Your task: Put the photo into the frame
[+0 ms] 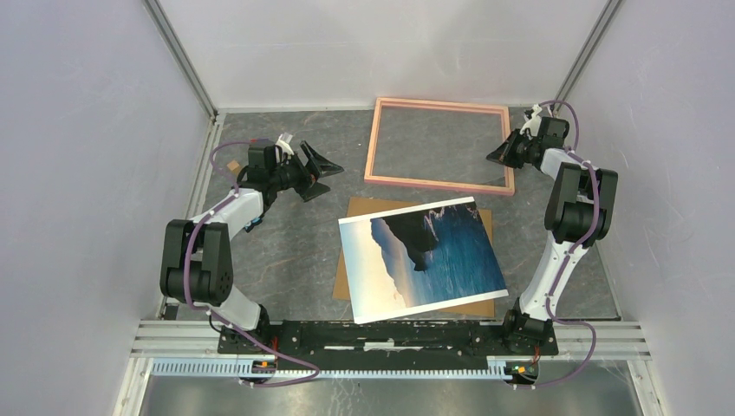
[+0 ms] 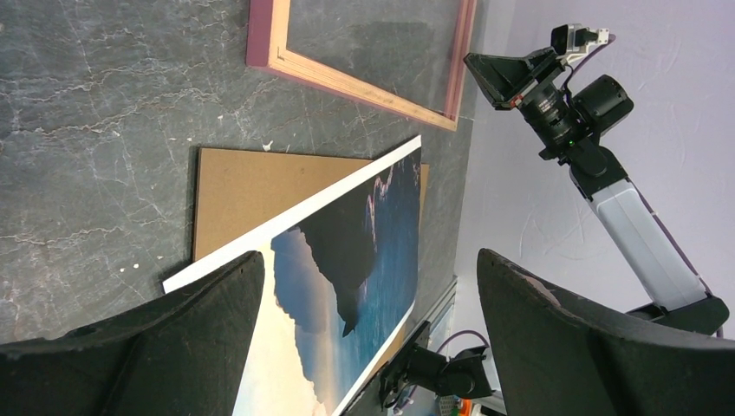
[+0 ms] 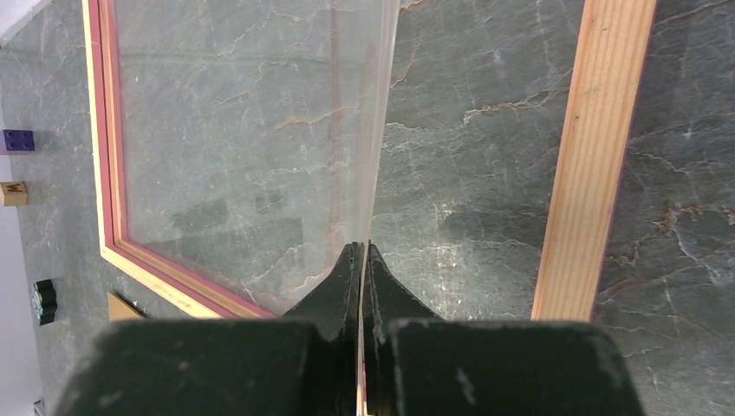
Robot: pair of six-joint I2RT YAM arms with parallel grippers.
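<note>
The photo (image 1: 422, 258) lies face up and askew on the brown backing board (image 1: 364, 208) at the table's middle; it also shows in the left wrist view (image 2: 347, 251). The salmon-pink frame (image 1: 433, 182) lies flat at the back. My right gripper (image 1: 505, 152) is at the frame's right end. In the right wrist view it (image 3: 362, 247) is shut on the edge of the clear pane (image 3: 260, 130), which stands tilted up from the frame rails (image 3: 594, 156). My left gripper (image 1: 325, 169) is open and empty, raised left of the frame, its fingers (image 2: 199, 321) wide apart.
The backing board (image 2: 251, 191) sticks out from under the photo on its far and left sides. Small blocks (image 3: 17, 140) lie on the table to the left of the frame. Grey walls enclose the table on three sides. The right arm (image 2: 563, 95) shows in the left wrist view.
</note>
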